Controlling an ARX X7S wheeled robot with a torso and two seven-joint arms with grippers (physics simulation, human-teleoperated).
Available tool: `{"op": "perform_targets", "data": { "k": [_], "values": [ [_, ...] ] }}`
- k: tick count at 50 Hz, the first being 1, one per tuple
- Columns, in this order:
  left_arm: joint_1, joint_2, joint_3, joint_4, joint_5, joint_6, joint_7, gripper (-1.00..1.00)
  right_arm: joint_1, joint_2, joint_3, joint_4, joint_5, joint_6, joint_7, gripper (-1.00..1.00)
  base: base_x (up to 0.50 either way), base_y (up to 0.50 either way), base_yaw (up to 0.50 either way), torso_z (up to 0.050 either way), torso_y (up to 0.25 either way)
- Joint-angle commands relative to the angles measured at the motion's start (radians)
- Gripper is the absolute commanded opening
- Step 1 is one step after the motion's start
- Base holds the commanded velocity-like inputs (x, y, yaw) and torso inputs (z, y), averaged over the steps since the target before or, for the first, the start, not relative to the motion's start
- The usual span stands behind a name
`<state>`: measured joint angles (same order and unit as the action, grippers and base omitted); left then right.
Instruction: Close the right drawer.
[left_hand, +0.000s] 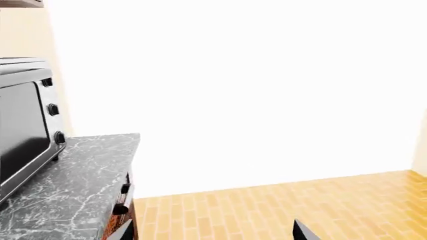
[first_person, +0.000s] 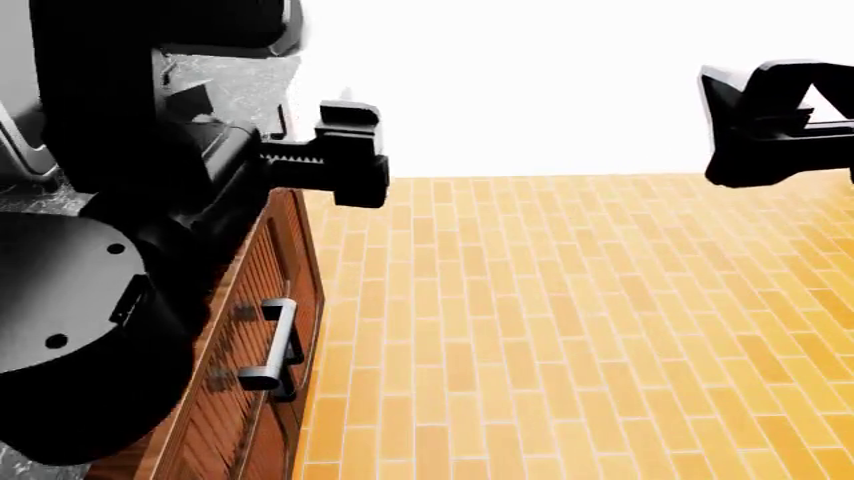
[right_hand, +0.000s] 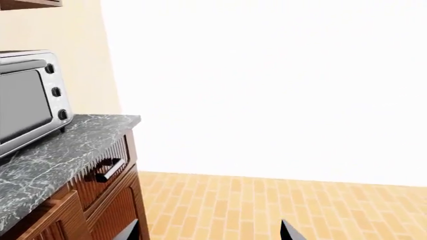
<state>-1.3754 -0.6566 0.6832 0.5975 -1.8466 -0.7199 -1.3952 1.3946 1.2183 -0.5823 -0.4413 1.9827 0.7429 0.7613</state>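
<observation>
The right drawer (right_hand: 107, 172) sits just under the end edge of the marble tabletop (right_hand: 63, 150), its bar handle (right_hand: 109, 170) facing the brick floor (first_person: 574, 330); can't really tell how far out it sticks. A toaster oven (right_hand: 30, 97) is on top. Left gripper (first_person: 350, 152) hangs near the cabinet, right gripper (first_person: 767, 120) well away. Both jaws look spread, holding nothing.
</observation>
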Motion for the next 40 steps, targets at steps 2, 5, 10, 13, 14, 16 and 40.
{"op": "perform_targets", "data": {
  "k": [2,5,10,13,14,16,40],
  "values": [
    [0.105,0.113,0.121,-0.063,0.153,-0.014,0.040,1.00,0.002,0.013,0.012,0.010,0.005,-0.004,-0.008,1.00,0.00,0.00,0.00,0.000,0.000],
    [0.127,0.131,0.144,-0.081,0.183,-0.014,0.052,1.00,-0.002,0.008,0.009,0.008,-0.002,-0.003,-0.007,1.00,0.00,0.00,0.00,0.000,0.000],
    [0.146,0.165,0.171,-0.111,0.205,-0.014,0.062,1.00,-0.006,0.007,0.008,0.011,-0.002,-0.004,-0.009,1.00,0.00,0.00,0.00,0.000,0.000],
    [0.157,0.178,0.187,-0.127,0.229,-0.015,0.075,1.00,-0.003,0.004,0.009,0.009,0.001,-0.003,-0.006,1.00,0.00,0.00,0.00,0.000,0.000],
    [0.161,0.180,0.189,-0.130,0.230,-0.014,0.075,1.00,-0.003,0.003,0.009,0.010,0.001,-0.002,-0.006,1.00,0.00,0.00,0.00,0.000,0.000],
    [0.171,0.187,0.197,-0.141,0.244,-0.011,0.083,1.00,-0.004,0.000,0.007,0.011,-0.003,-0.001,-0.008,1.00,0.00,0.00,0.00,0.000,0.000],
    [0.289,0.263,0.246,-0.270,0.287,0.047,0.129,1.00,-0.002,-0.010,0.010,0.011,-0.001,0.002,-0.004,1.00,0.00,0.00,0.00,0.000,0.000]
  ]
}}
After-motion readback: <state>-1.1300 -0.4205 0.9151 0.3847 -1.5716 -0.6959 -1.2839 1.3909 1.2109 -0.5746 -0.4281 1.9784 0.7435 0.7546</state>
